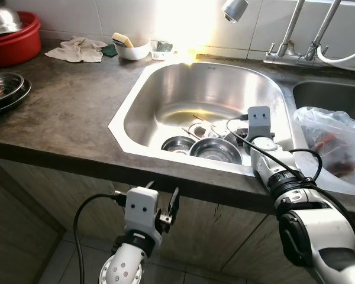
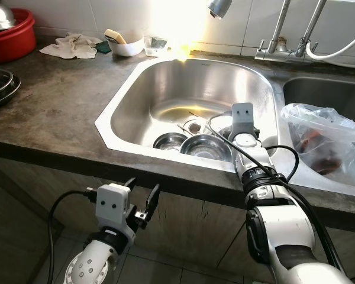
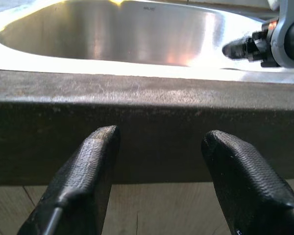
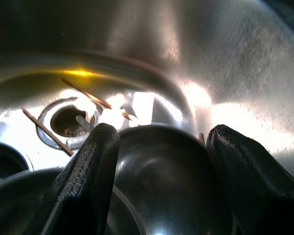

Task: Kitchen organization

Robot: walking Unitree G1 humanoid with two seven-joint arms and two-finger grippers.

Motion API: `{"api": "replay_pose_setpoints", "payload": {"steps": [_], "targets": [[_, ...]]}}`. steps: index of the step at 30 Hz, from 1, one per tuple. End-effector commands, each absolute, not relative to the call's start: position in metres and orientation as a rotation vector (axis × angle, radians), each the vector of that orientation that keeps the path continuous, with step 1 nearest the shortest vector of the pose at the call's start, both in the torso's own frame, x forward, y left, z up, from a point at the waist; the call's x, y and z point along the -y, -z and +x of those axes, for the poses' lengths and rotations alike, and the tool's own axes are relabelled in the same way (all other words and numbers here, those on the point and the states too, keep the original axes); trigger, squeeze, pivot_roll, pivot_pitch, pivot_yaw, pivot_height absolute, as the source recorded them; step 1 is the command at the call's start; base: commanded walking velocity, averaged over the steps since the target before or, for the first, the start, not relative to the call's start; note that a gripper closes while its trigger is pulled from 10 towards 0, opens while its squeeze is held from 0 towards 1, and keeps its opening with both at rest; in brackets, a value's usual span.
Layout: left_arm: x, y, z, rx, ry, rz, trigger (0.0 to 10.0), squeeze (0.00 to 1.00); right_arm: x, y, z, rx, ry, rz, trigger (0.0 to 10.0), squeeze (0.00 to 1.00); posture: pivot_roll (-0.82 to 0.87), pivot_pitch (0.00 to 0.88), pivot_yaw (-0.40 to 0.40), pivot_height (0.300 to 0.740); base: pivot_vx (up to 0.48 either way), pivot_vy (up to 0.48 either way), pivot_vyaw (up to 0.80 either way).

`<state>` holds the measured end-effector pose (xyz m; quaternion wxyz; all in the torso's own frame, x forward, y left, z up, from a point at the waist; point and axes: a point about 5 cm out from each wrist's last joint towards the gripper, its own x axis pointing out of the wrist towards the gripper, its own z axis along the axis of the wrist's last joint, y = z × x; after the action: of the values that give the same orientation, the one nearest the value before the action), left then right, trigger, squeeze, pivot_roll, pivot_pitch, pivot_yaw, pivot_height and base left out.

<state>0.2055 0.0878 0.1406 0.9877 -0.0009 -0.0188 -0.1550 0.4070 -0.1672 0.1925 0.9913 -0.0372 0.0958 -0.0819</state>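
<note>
A steel sink (image 1: 136, 94) is set in the dark countertop (image 1: 71, 112). Three steel bowls lie at its near side: a small one (image 1: 178, 144), a wider one (image 1: 216, 151), and a third (image 4: 161, 181) right under my right gripper (image 4: 164, 134). That gripper reaches down into the sink, open, one finger (image 4: 88, 166) on each side of the bowl. My left gripper (image 1: 164, 198) hangs below the counter's front edge (image 3: 147, 98), open and empty, pointing at the edge.
The drain (image 4: 68, 120) has thin sticks (image 4: 44, 129) lying by it. A plastic bag (image 1: 334, 139) sits at a second sink (image 1: 325, 94) on the right. Taps (image 1: 290, 41), a white bowl (image 1: 130, 47), a cloth (image 1: 77, 50), a red basin (image 1: 12, 41) and steel plates (image 1: 6, 89) line the counter.
</note>
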Motion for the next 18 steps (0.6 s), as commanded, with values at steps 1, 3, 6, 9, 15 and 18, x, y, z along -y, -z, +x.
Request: {"api": "replay_pose_setpoints", "payload": {"steps": [1, 3, 6, 9, 15, 18], "targets": [[-0.088, -0.136, 0.206, 0.015, 0.308, 0.005, 10.0, 0.0, 0.169, -0.198, 0.405, -0.143, 0.183, -0.048, 10.0, 0.0, 0.08, 0.151, -0.056, 0.74, 0.0, 0.0, 0.0], [-0.089, -0.136, 0.208, 0.021, 0.303, 0.009, 10.0, 0.0, 0.16, -0.208, 0.396, -0.026, 0.15, -0.068, 10.0, 0.0, 0.08, 0.141, -0.053, 0.74, 0.0, 0.0, 0.0], [-0.091, -0.136, 0.21, 0.024, 0.297, 0.011, 10.0, 0.0, 0.153, -0.214, 0.38, 0.086, 0.109, -0.032, 10.0, 0.0, 0.07, 0.136, -0.048, 0.74, 0.0, 0.0, 0.0], [-0.092, -0.136, 0.212, 0.027, 0.293, 0.014, 10.0, 0.0, 0.149, -0.216, 0.361, 0.151, 0.027, -0.032, 10.0, 0.0, 0.07, 0.124, -0.045, 0.74, 0.0, 0.0, 0.0], [-0.096, -0.134, 0.213, 0.025, 0.286, 0.012, 10.0, 0.0, 0.131, -0.205, 0.301, 0.236, -0.195, -0.044, 10.0, 0.0, 0.04, 0.109, -0.025, 0.74, 0.0, 0.0, 0.0], [-0.096, -0.133, 0.214, 0.024, 0.287, 0.011, 10.0, 0.0, 0.127, -0.201, 0.284, 0.252, -0.23, -0.037, 10.0, 0.0, 0.04, 0.1, -0.027, 0.74, 0.0, 0.0, 0.0]]}}
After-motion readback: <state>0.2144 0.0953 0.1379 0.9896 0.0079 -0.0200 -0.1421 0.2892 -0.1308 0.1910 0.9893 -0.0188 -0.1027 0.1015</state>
